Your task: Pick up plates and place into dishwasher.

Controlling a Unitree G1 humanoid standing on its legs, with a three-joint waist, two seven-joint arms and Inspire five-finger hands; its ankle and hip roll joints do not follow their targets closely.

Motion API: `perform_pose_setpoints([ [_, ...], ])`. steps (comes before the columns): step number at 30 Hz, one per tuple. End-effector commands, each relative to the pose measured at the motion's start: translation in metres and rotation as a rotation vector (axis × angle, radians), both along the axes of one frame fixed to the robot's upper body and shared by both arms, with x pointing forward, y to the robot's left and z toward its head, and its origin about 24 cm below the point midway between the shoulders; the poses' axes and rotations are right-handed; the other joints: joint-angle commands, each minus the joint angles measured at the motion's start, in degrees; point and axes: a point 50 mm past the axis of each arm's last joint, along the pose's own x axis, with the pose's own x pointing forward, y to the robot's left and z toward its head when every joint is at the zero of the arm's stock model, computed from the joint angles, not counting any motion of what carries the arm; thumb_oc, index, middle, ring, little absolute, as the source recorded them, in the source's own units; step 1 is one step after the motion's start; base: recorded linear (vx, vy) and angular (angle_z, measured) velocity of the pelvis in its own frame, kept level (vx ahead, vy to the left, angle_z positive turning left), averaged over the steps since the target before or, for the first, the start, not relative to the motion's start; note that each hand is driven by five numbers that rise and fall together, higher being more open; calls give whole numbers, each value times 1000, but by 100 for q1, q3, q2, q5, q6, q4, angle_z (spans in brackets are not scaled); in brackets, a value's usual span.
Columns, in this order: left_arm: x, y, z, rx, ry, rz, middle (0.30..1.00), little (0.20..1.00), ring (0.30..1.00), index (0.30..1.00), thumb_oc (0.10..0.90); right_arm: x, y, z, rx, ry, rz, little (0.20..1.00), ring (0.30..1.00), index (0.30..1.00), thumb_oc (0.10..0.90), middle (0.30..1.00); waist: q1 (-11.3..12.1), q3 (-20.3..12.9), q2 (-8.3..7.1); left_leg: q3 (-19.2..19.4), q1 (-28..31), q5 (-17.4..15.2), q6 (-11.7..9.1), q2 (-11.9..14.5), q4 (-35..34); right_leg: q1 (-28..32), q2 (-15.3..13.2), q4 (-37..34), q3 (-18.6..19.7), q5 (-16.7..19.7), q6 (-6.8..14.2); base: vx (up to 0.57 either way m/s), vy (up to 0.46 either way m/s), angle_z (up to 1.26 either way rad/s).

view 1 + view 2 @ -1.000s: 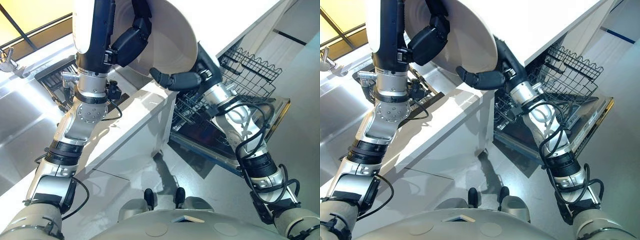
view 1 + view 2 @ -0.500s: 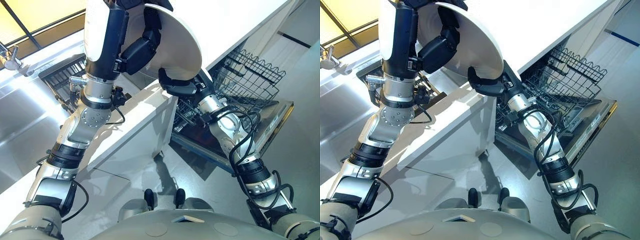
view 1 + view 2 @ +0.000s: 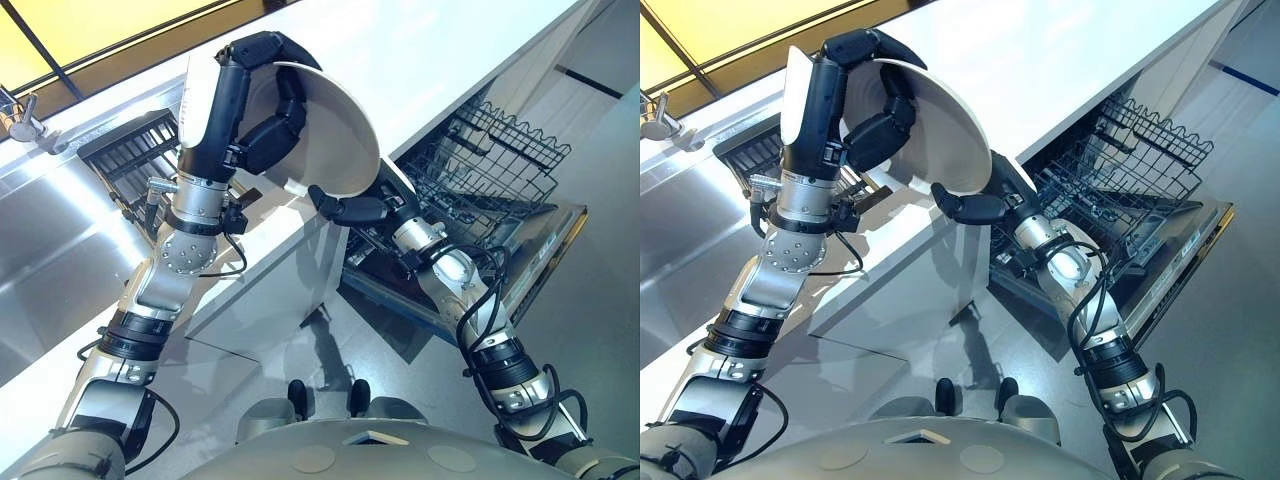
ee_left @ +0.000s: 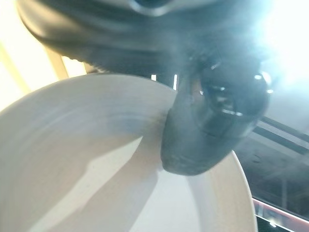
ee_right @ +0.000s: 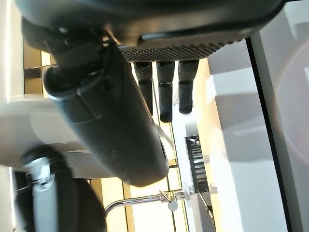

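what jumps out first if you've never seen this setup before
A big white plate held up on edge above the white counter, with the left robot hand curled around its upper rim and the right robot hand gripping its lower edge. Just to the right, the open dishwasher with its dark wire rack pulled out.

White plate (tilted) above counter

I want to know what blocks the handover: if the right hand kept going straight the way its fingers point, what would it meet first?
Most likely the plate: the right hand already sits at its lower rim, fingers pointing toward the left hand that grips it. Beyond that lies the white counter, though depth is uncertain.
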Motion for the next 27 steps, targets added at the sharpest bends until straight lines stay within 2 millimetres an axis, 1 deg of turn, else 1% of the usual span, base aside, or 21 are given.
perform_pose_setpoints([
  [1, 7, 24, 1, -66, -6, 86, 300, 200, 300, 300, 100, 5, -20, 52, 169, -268, -78, 900, 900, 900, 800, 900, 91, -872, 8, -79, -259, -291, 51, -89, 2, -207, -28, 992, -343, -666, 275, 53, -10, 4],
  [4, 9, 28, 1, -72, -8, 117, 300, 200, 300, 300, 100, 3, -19, 61, 176, -311, -67, 900, 900, 900, 800, 900, 75, -877, 11, -83, -240, -297, 54, -90, 2, -227, -35, 1043, -337, -671, 284, 42, -11, 3],
  [9, 10, 31, 1, -73, -15, 141, 300, 200, 300, 300, 100, 0, -16, 71, 156, -352, -46, 900, 900, 900, 800, 900, 56, -873, 20, -83, -217, -310, 59, -91, 2, -248, -27, 1099, -307, -685, 281, 13, -4, 0],
  [14, 10, 31, 2, -69, -34, 143, 300, 200, 300, 300, 100, -2, -12, 72, 171, -327, 8, 900, 900, 900, 800, 900, 33, -860, 7, -76, -186, -327, 65, -81, 2, -233, -1, 1110, -270, -707, 262, 0, 0, 0],
  [18, 10, 24, 5, -71, -66, 123, 300, 200, 300, 300, 100, -1, -5, 69, 213, -271, 55, 900, 900, 900, 800, 900, 18, -847, -8, -77, -177, -323, 58, -65, 2, -226, 25, 1118, -254, -740, 237, 0, 0, 0],
  [25, 6, 5, 11, -73, -128, 37, 300, 200, 300, 300, 100, 1, 8, 64, 246, -198, 89, 900, 900, 900, 800, 900, 8, -842, -11, -103, -172, -322, 44, -61, 2, -190, 76, 1079, -223, -774, 202, 0, 0, 0],
  [27, 4, -2, 15, -74, -148, 1, 300, 200, 300, 300, 100, 2, 11, 65, 259, -194, 95, 900, 900, 900, 800, 900, 7, -842, -12, -123, -178, -325, 43, -65, 2, -176, 88, 1047, -212, -779, 193, 0, 0, 0],
])
